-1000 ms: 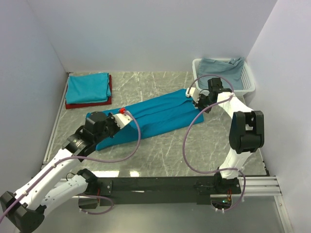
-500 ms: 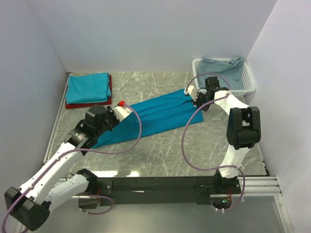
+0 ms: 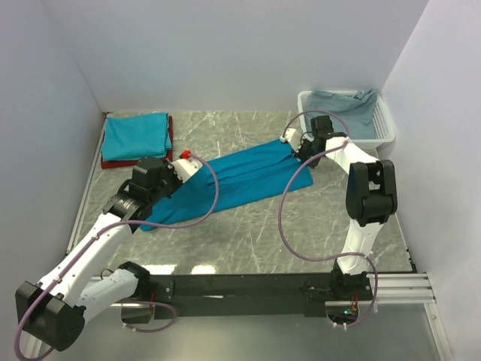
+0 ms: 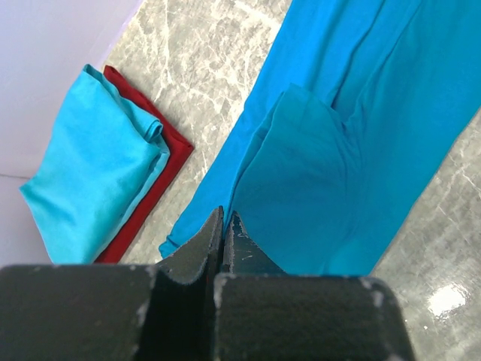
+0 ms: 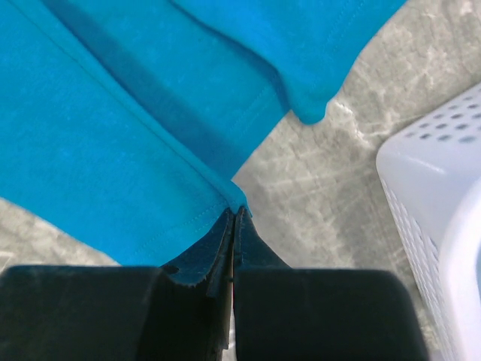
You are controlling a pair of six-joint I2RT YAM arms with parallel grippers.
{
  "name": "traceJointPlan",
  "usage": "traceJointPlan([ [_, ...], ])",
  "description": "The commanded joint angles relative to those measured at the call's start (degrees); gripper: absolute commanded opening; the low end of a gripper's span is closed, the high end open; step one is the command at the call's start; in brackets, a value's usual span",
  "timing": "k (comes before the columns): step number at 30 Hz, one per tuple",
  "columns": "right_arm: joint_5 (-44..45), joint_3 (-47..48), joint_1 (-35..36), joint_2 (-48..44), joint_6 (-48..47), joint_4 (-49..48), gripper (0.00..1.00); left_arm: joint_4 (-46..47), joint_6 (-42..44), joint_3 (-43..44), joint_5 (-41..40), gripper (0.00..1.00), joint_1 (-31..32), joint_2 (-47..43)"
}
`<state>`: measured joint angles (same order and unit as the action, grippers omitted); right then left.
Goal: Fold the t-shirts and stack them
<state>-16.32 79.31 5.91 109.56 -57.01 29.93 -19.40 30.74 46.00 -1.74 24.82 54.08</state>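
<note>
Teal t-shirt (image 5: 113,150) in right hand (image 5: 233,216): wrist view

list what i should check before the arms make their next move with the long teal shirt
1. Left claw shut on the teal shirt at its left end: ok.
2. Right claw shut on a hem corner at the other end: ok.
3. Shirt smooth between the two grips: not ok, it is creased, with a doubled flap by the left claw.
4. Shirt apart from the white basket: ok.
5. Folded stack, teal on dark red, neat enough to receive it: ok.
6. Left arm's cable off the cloth: cannot tell.
</note>
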Motion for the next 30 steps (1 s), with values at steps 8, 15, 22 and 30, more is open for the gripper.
traceJointPlan([
  [8, 4.62, 4.98, 1.91, 3.91, 3.05, -2.95, 0.0, 3.05, 0.2, 2.08, 1.99, 0.0, -0.91, -0.21],
  [15, 5.86, 7.09, 2.7, 5.4, 3.84, -3.65, 0.0, 2.79, 0.2, 2.43, 2.35, 0.0, -1.0, -0.03],
  [22, 7.17, 7.35, 3.58, 4.96, 4.28, -6.11, 0.0, 1.73, -0.68, 2.25, 2.18, 0.0, -1.18, -2.66],
  [30, 8.4, 7.88, 3.93, 5.23, 3.66, -6.29, 0.0, -0.82, -2.18, 1.55, 2.53, 0.0, -1.18, -8.38],
])
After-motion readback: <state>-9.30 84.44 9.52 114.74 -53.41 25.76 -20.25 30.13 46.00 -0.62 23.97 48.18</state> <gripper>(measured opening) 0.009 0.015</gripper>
